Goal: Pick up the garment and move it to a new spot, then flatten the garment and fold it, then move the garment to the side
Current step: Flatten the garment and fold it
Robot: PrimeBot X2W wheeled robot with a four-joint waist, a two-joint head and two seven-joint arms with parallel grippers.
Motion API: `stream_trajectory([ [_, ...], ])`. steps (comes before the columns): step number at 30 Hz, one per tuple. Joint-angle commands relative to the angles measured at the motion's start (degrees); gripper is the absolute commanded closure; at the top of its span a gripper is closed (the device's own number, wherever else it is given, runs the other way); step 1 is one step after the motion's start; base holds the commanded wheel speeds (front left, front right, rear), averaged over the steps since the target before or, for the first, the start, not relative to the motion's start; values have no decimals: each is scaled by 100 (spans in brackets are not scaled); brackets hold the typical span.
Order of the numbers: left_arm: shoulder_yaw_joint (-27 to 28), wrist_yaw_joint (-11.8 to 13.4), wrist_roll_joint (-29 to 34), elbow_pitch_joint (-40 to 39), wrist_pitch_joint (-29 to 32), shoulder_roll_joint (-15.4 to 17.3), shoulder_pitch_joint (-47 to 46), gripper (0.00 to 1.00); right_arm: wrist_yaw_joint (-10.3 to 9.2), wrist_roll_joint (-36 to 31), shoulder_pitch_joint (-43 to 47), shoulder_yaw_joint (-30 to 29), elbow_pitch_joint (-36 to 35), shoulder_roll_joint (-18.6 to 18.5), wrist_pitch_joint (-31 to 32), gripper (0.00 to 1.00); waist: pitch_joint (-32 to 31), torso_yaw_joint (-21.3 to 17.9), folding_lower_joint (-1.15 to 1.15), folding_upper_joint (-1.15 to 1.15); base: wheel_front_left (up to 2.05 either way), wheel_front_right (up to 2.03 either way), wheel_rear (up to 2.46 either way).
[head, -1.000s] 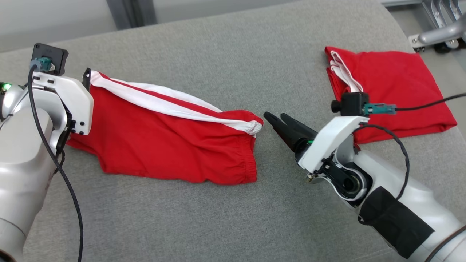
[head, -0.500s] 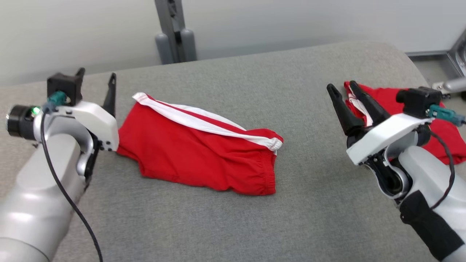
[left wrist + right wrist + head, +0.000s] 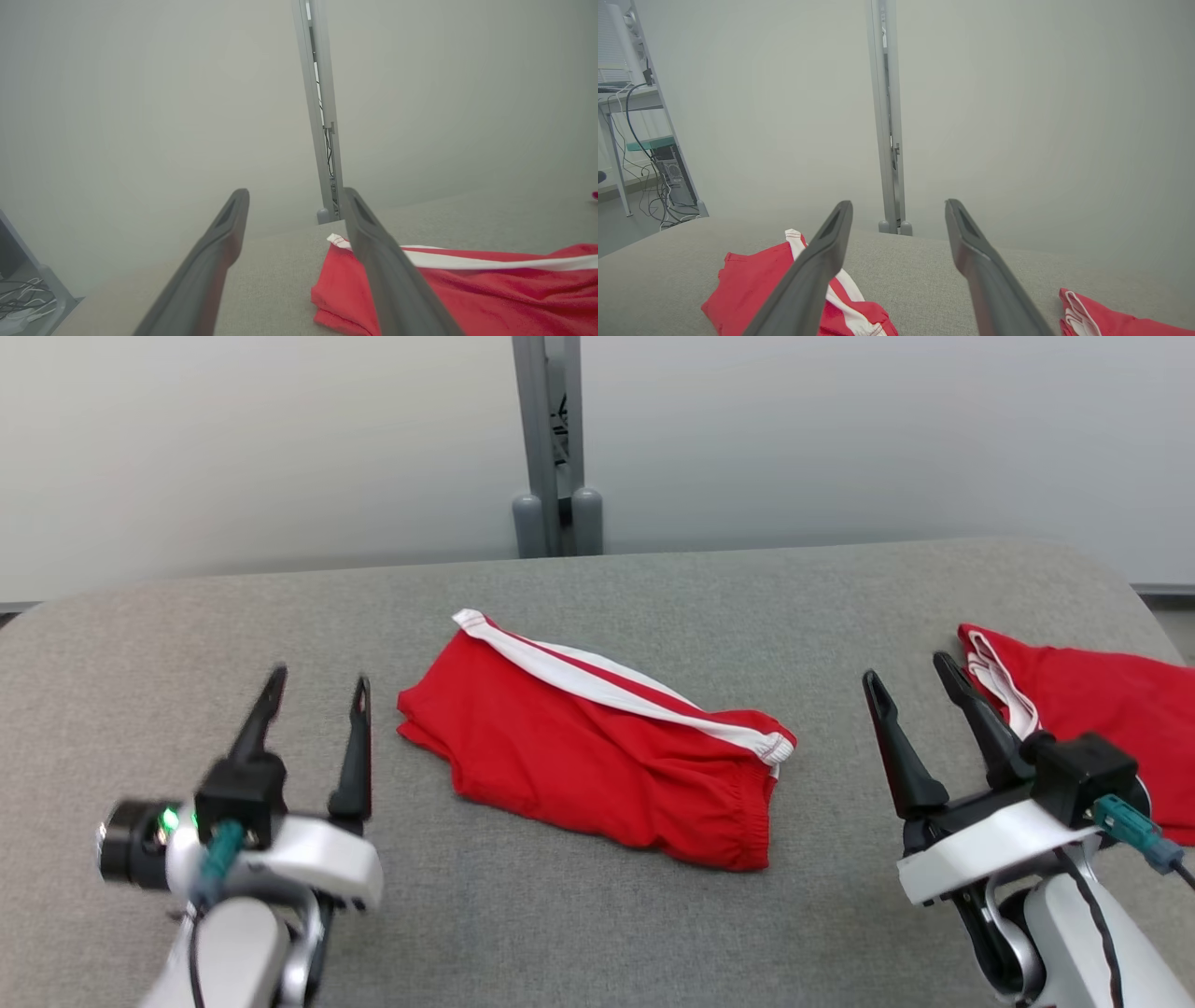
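A folded red garment (image 3: 597, 761) with white stripes lies in the middle of the grey padded table (image 3: 597, 924); it also shows as the garment (image 3: 467, 289) in the left wrist view and the garment (image 3: 756, 280) in the right wrist view. My left gripper (image 3: 315, 682) is raised at the lower left, open and empty, a little left of the garment. At the lower right my right gripper (image 3: 907, 669) is raised too, open and holding nothing, to the right of the garment.
A second folded red cloth (image 3: 1092, 719) lies at the table's right edge, just behind my right gripper. A grey post (image 3: 551, 439) stands against the pale wall behind the table. A shelf with cables (image 3: 640, 116) stands off to the left.
The head camera has tilted up, so the wall and post now show. Both arms have drawn back from the garment and now point their fingers forward, raised over the table.
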Motion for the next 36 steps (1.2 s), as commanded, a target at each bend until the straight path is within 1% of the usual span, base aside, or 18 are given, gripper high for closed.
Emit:
stream_trajectory([
  [1, 89, 51, 123, -109, -15, -99, 234, 0, -1, -88, 116, -114, -39, 68, -5, 0, -62, 77, 0, 0, 0, 0, 0],
  [4, 442, 18, 273, -344, -15, -399, 815, 0, 0, -257, 401, -361, -25, 284, -4, 0, -106, 119, 0, 0, 0, 0, 0],
  [7, 826, -206, 312, -359, -16, -736, 1306, 0, 0, -363, 600, -498, 125, 434, -5, 0, -139, 144, 0, 0, 0, 0, 0],
  [8, 826, -206, 312, -359, -16, -736, 1306, 0, 0, -363, 600, -498, 125, 434, -5, 0, -139, 144, 0, 0, 0, 0, 0],
  [9, 1096, -439, 339, -320, -16, -948, 1537, 0, 0, -390, 696, -518, 235, 517, -5, 0, -155, 156, 0, 0, 0, 0, 0],
  [11, 1292, -595, 570, -258, -17, -1062, 1707, 0, 0, -380, 738, -461, 378, 556, -4, 0, -164, 158, 0, 0, 0, 0, 0],
  [13, 1490, -727, 636, -219, -16, -1259, 1838, 0, 0, -368, 745, -420, 495, 570, -5, 0, -172, 162, 0, 0, 0, 0, 0],
  [18, 1769, -1049, 1020, -130, -16, -1447, 1879, 0, 0, -342, 688, -416, 579, 603, -5, 0, -156, 206, 0, 0, 0, 0, 0],
  [21, 1894, -1180, 1178, -83, -16, -1505, 1793, 0, 0, -68, 645, -339, 779, 636, -4, 0, -120, 264, 0, 0, 0, 0, 0],
  [23, 1957, -1259, 1255, -63, -16, -1564, 1753, 0, 0, 219, 561, -212, 1048, 649, 7, 0, -86, 311, 0, 0, 0, 0, 0],
  [25, 2029, -1166, 1380, -56, -16, -1596, 1764, 0, 0, 503, 451, -104, 1340, 652, 83, 0, -40, 372, 0, 0, 0, 0, 0],
  [26, 2029, -1166, 1380, -56, -16, -1596, 1764, 0, 0, 503, 451, -104, 1340, 652, 83, 0, -40, 372, 0, 0, 0, 0, 0],
  [30, 1966, -1193, 1516, -85, -16, -1635, 1771, 0, 0, 1178, 191, 53, 1809, 666, 250, 0, 82, 524, 0, 0, 0, 0, 0],
  [33, 1952, -1168, 1554, -110, -16, -1660, 1795, 0, 0, 1685, 23, 145, 2067, 665, 372, 0, 156, 625, 0, 0, 0, 0, 0],
  [36, 1952, -1143, 1588, -156, -17, -1674, 1769, 0, 0, 1997, -124, 182, 2434, 641, 528, 0, 204, 720, 0, 0, 0, 0, 0],
])
